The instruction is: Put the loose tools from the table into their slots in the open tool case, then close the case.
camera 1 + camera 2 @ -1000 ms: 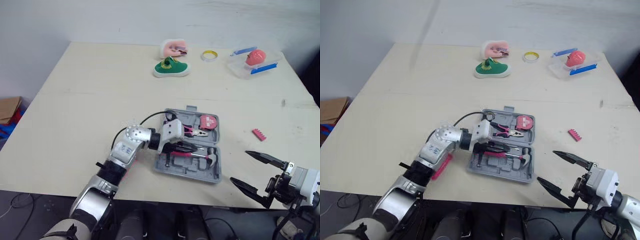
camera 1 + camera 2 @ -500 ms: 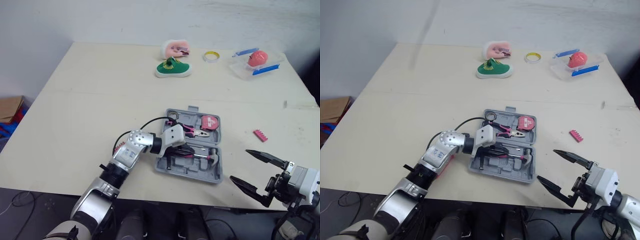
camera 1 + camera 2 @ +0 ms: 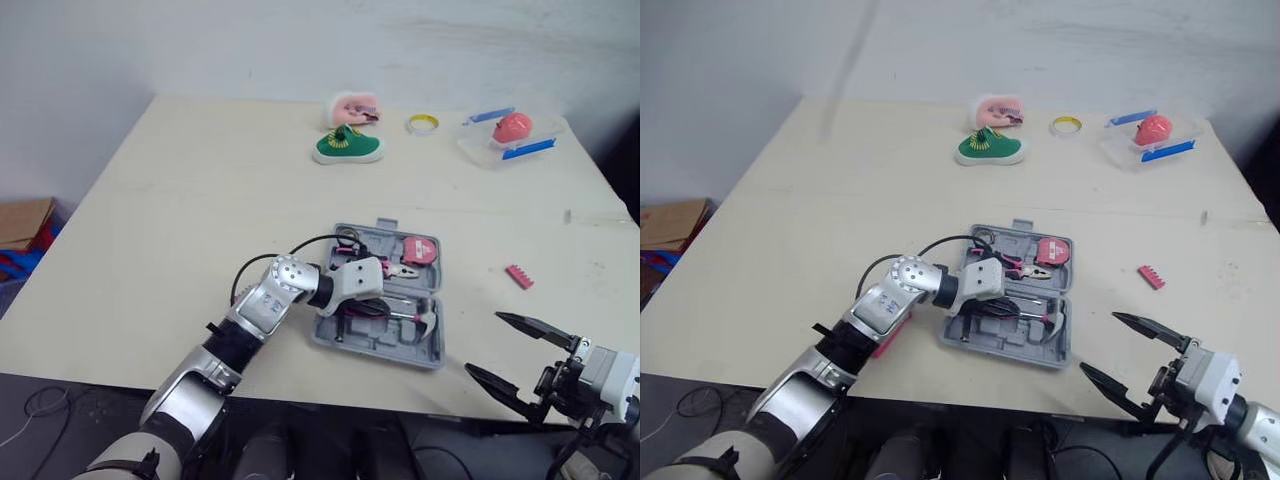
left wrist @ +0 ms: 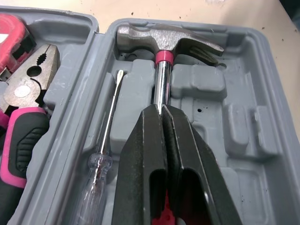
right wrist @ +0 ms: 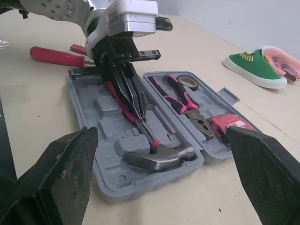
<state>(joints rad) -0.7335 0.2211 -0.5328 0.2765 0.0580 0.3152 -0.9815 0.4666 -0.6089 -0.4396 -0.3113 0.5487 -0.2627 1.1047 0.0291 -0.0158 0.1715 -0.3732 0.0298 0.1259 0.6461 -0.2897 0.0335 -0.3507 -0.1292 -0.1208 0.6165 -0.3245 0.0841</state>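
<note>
The grey tool case [image 3: 430, 350] lies open near the table's front edge. It holds pink-handled pliers [image 3: 385, 262], a pink tape measure [image 3: 418, 250], a clear-handled tester screwdriver [image 4: 101, 161] and a hammer [image 4: 168, 42] in its slot. My left gripper [image 4: 162, 110] is shut, its fingers [image 5: 132, 91] lying along the hammer's shaft inside the case. A red screwdriver [image 5: 51, 55] lies loose on the table just left of the case, and a pink bit holder [image 3: 519, 277] lies to its right. My right gripper [image 3: 487, 346] hangs open and empty above the front right part of the table.
At the back of the table sit a green shoe [image 3: 347, 146], a pink object [image 3: 352, 106], a yellow tape roll [image 3: 421, 123] and a clear container [image 3: 505, 135] with a red item. A black cable loops from my left wrist over the case's left side.
The head camera has shifted. My left gripper has moved a little lower at the hammer's shaft inside the case. The right gripper stays open in much the same place.
</note>
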